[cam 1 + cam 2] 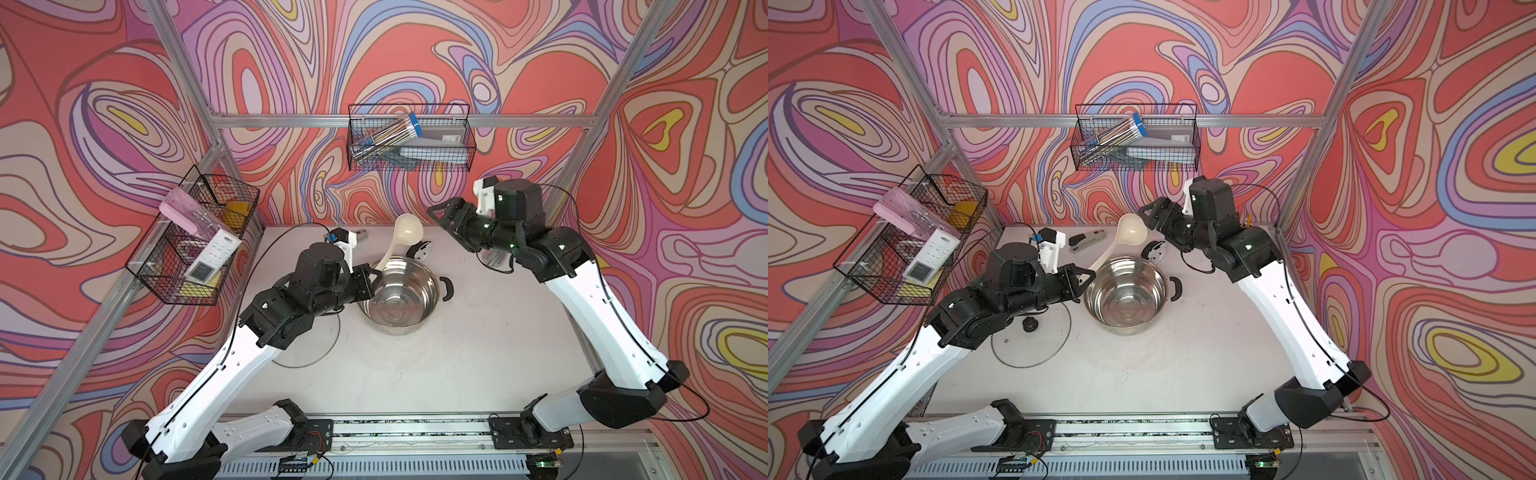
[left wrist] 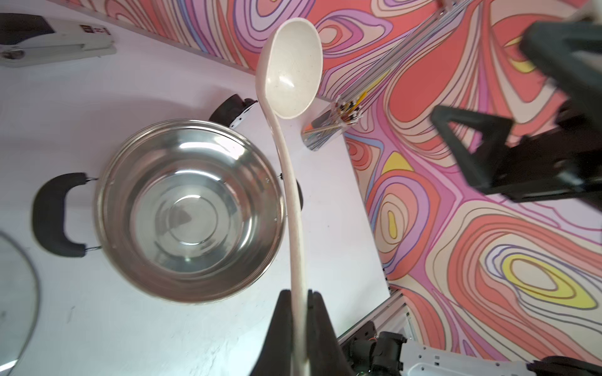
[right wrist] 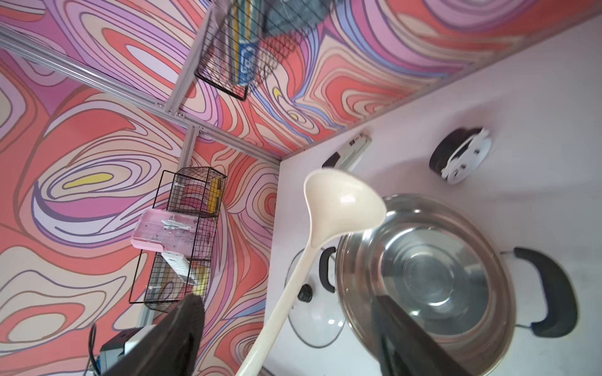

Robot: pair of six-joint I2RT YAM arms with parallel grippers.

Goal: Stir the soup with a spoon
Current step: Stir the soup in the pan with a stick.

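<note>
The spoon [image 1: 409, 228] [image 1: 1131, 230] is a cream-white ladle, held slanted with its bowl raised behind the steel pot [image 1: 399, 307] [image 1: 1125, 299]. My left gripper [image 1: 370, 277] [image 1: 1086, 279] [image 2: 298, 294] is shut on the low end of its handle [image 2: 293, 211], at the pot's left rim. My right gripper [image 1: 446, 224] [image 1: 1152, 220] [image 3: 286, 301] hangs open just right of the spoon's bowl [image 3: 342, 201] and does not touch it. The pot's inside [image 2: 189, 211] [image 3: 423, 276] shows only shiny steel; no soup shows.
A glass lid [image 1: 1030, 332] [image 3: 316, 319] lies left of the pot, partly under my left arm. A stapler [image 1: 1086, 243] [image 2: 55, 39] and a black-and-white disc [image 1: 419, 251] [image 3: 461, 156] lie behind the pot. A cup of pencils [image 2: 332, 127] stands at the back right. Wire baskets [image 1: 195, 237] [image 1: 409, 137] hang on the walls.
</note>
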